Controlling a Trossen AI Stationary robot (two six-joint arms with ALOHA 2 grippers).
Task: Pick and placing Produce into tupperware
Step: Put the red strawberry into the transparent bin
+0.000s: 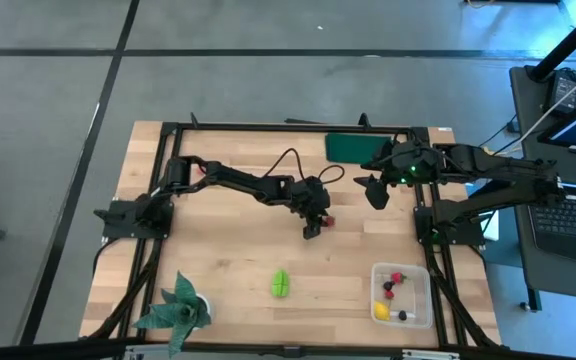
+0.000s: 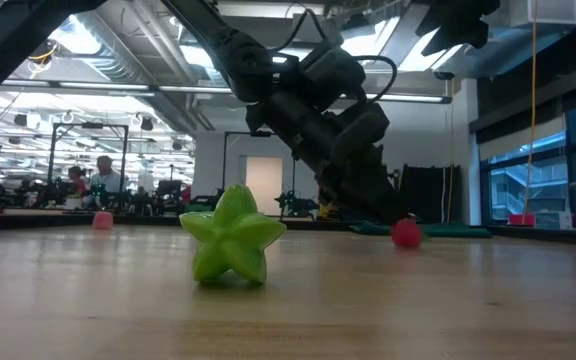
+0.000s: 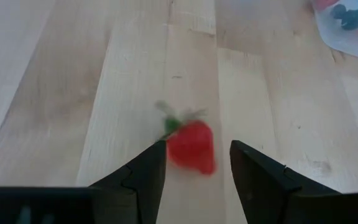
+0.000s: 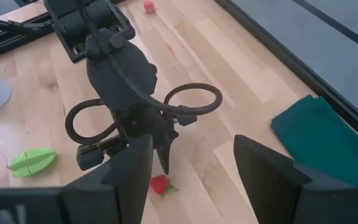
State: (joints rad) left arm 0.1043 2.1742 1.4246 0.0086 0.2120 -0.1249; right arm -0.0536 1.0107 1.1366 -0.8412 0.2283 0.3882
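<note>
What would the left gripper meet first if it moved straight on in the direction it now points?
Most likely the red strawberry: it lies on the table just ahead of the open left gripper, roughly between its fingertips. Depth is unclear, so it may be slightly beyond them.

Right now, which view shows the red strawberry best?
The left wrist view: the strawberry lies on the table between the open left gripper fingers. High and low views show a red speck; the right wrist view shows it small.
</note>
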